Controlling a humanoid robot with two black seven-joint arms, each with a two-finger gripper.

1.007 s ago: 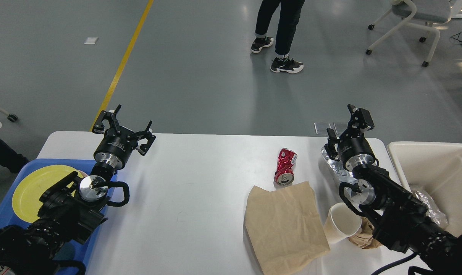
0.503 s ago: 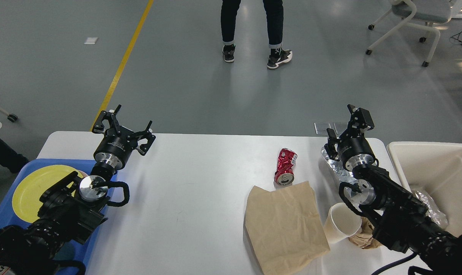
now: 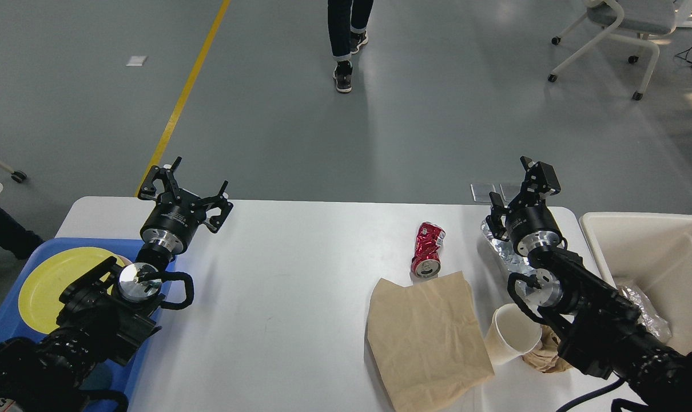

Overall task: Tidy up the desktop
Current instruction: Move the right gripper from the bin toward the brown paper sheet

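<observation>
The white desktop [image 3: 300, 274] spreads across the head view. On it lie a crushed red can [image 3: 427, 249], a flat brown paper bag [image 3: 429, 337], a tipped white paper cup [image 3: 512, 341], crumpled brown paper [image 3: 543, 349] and a piece of foil [image 3: 503, 252]. My left gripper [image 3: 185, 186] hovers open over the far left edge with nothing between its fingers. Above the foil at the far right stands my right gripper [image 3: 520, 191], open and holding nothing.
A blue tray [image 3: 14, 320] with a yellow plate [image 3: 54, 280] sits at the left. A cream-white bin [image 3: 655, 269] holding foil scrap stands off the right end. A person's legs [image 3: 346, 40] and a wheeled chair [image 3: 615, 34] are on the floor beyond.
Both arms and everything on the desktop have stayed put. The person on the floor beyond has walked to the left and farther away.
</observation>
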